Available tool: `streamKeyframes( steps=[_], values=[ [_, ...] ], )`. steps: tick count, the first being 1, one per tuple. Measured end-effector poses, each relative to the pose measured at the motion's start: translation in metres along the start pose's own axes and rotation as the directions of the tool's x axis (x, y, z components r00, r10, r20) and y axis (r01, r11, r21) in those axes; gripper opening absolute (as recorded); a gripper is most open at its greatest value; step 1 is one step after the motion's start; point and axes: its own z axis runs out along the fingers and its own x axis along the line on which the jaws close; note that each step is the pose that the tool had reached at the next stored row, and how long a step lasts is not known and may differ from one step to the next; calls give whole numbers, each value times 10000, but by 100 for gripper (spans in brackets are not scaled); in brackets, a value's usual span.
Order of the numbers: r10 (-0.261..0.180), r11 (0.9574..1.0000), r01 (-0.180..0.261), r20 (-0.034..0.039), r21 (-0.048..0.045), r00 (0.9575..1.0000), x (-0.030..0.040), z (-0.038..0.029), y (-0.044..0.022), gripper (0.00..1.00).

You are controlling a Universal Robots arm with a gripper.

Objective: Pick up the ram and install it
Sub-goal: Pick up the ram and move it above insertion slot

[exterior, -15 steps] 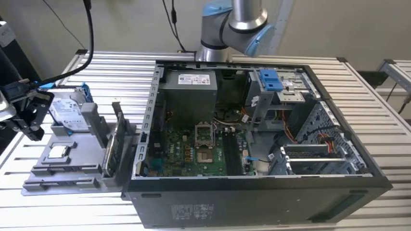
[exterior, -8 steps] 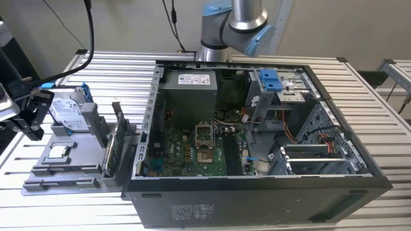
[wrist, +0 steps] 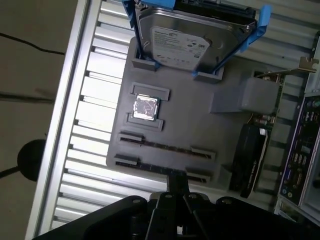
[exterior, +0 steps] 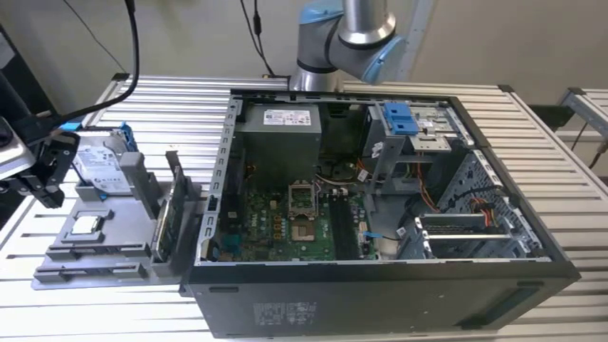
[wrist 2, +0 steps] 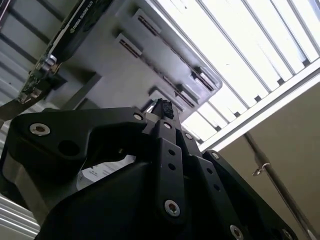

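Pincer [wrist: 177,181] links, black and bolted, crowd the near edge of both wrist views, and the fingertips are drawn together into one narrow tip. That tip hangs over the rim of the grey tray [wrist: 200,120], on the side where the long slots are moulded. In the second wrist view the pincer [wrist 2: 162,107] points toward those same slots from low down.

Just beyond the tip in the first wrist view, the ram [wrist: 167,146] stands on edge in one of the tray's long slots. It shows as a thin dark strip running between two end holders, apart from the pincer. A second pair of holders sits between the ram and the tip. Farther along the tray a square chip [wrist: 146,107] lies flat in its own pocket. Past that, the drive [wrist: 192,42] leans in its blue frame. A card [wrist: 252,155] stands upright along the tray's edge nearest the case.

In the exterior view the pincer [exterior: 48,198] hangs at the exterior view's left, above the slatted tabletop [exterior: 551,128] and near the tray [exterior: 114,235]. The drive [exterior: 95,167], chip [exterior: 85,226] and card [exterior: 174,206] sit on the tray there too. The open case [exterior: 380,299] lies on its side just beside the tray, to the exterior view's right. The green board [exterior: 285,221] lies on its floor. The arm [exterior: 352,35] rises behind the case.
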Motion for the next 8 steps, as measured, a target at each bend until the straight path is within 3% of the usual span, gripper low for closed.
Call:
streamKeyframes(
  steps=[8],
  values=[
    [-560, 9984, 560, -15, -19, 9984, 0, 0, 0, 11]
  ],
)
